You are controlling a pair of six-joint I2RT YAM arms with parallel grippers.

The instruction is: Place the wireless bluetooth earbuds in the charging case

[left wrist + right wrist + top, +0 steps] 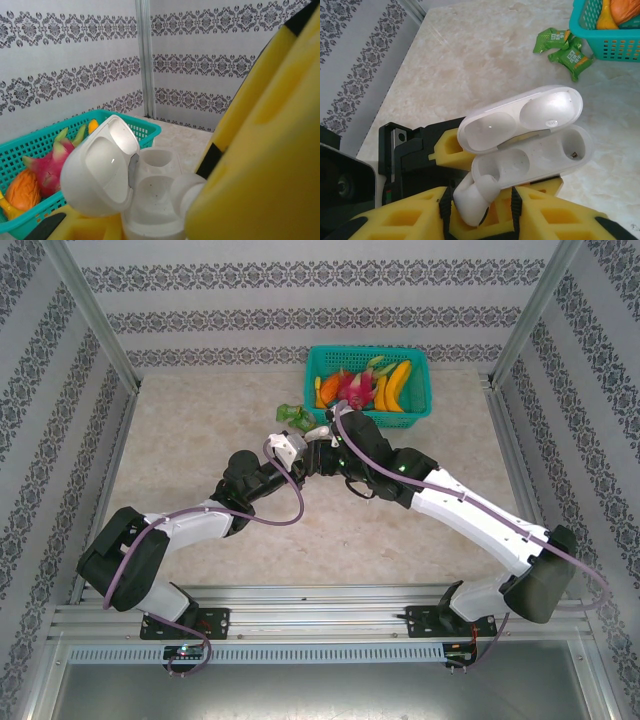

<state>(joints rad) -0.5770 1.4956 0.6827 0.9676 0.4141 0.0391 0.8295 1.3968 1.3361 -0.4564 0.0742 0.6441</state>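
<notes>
The left claw [445, 150] is clamped on the open white charging case [530, 150], raised above the desk [485, 55]. The right claw [480, 210] is closing on a white earbud [472, 197] at the nearer empty well (stem first is advised). Seat it straight, without tilting.

- This looks like a robot test cell in a lab, not a home.
- Bare aluminium posts [95, 325] rise at the corners beyond the jaws, framing a booth.
- The walls [300, 310] are flat panels printed with repeated damask bands, a staged backdrop behind the jaws.
- The bench [200, 440] under the jaws has a pale marble-look top, edged at the near side by slotted aluminium rails [320, 620] where two arm bases are bolted.
- Past the jaws stands a teal basket [420, 390] of what seem to be toy fruit, though the view is too coarse to be sure.
- Loose purple cables [290, 510] run along the arms.
</notes>
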